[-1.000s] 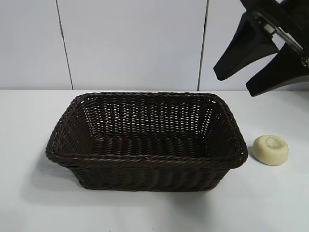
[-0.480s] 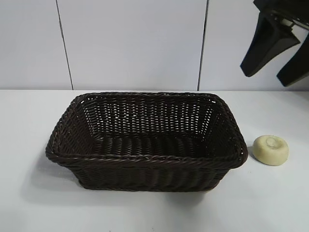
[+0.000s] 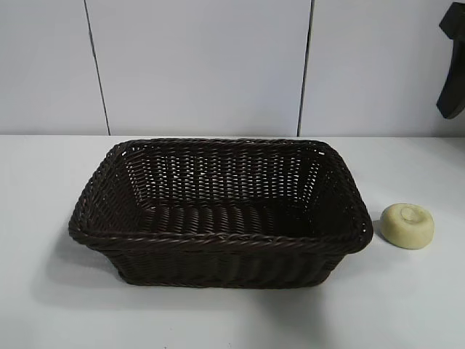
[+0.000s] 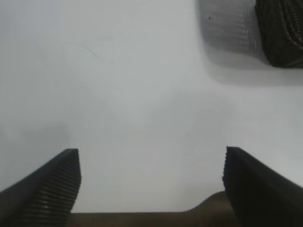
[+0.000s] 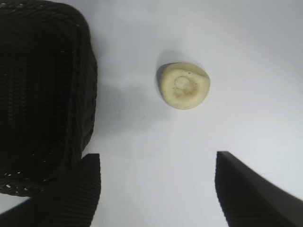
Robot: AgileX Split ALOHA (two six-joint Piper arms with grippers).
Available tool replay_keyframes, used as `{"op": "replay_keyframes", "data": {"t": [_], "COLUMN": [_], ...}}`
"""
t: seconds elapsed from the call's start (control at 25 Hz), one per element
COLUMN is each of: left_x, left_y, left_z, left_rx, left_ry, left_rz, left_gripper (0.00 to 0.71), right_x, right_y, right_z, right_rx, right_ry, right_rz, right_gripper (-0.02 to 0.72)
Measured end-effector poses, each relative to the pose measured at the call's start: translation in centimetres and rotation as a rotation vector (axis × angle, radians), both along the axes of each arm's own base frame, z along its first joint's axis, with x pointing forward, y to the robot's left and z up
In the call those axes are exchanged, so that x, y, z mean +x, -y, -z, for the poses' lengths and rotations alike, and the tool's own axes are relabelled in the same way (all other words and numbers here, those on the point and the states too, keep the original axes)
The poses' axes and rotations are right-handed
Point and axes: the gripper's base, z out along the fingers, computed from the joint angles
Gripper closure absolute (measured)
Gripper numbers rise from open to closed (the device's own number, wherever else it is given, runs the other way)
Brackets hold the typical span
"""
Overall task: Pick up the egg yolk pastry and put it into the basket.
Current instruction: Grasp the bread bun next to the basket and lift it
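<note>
The egg yolk pastry, pale yellow and round with a dimple on top, lies on the white table just right of the basket. The dark brown wicker basket is empty. In the right wrist view my right gripper is open and hovers high above the table, with the pastry ahead of its fingertips and the basket beside it. In the exterior view only one of its fingers shows, at the upper right edge. My left gripper is open over bare table, with a basket corner in sight.
The white table runs all round the basket. A white panelled wall stands behind it.
My right gripper has swung to the right and almost out of the exterior view. The pastry and the basket have not moved.
</note>
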Motion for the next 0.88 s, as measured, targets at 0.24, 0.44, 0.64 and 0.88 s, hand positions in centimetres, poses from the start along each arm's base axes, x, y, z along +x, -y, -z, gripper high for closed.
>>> {"op": "replay_keyframes", "data": {"t": [0.24, 0.44, 0.64, 0.88], "left_x": [-1.3, -1.5, -1.5, -1.5], "left_y": [-0.1, -0.1, -0.1, -0.1], "left_z": [0.0, 0.1, 0.1, 0.1], "left_rx": [-0.005, -0.006, -0.006, -0.006], "left_ry": [0.082, 0.089, 0.089, 0.089], "left_rz": [0.000, 0.000, 0.000, 0.000], "left_gripper": [0.112, 0.112, 0.112, 0.112], "right_x": [2.7, 4.3, 5.6, 6.7], "right_y": [0.1, 0.1, 0.1, 0.0], "right_z": [4.0, 7.2, 10.0, 12.0], "right_rx": [-0.003, -0.007, -0.005, 0.017], "right_ry": [-0.057, -0.095, -0.112, -0.087], "right_rz": [0.009, 0.015, 0.025, 0.055], "right_gripper": [0.206, 0.206, 0.206, 0.206]}}
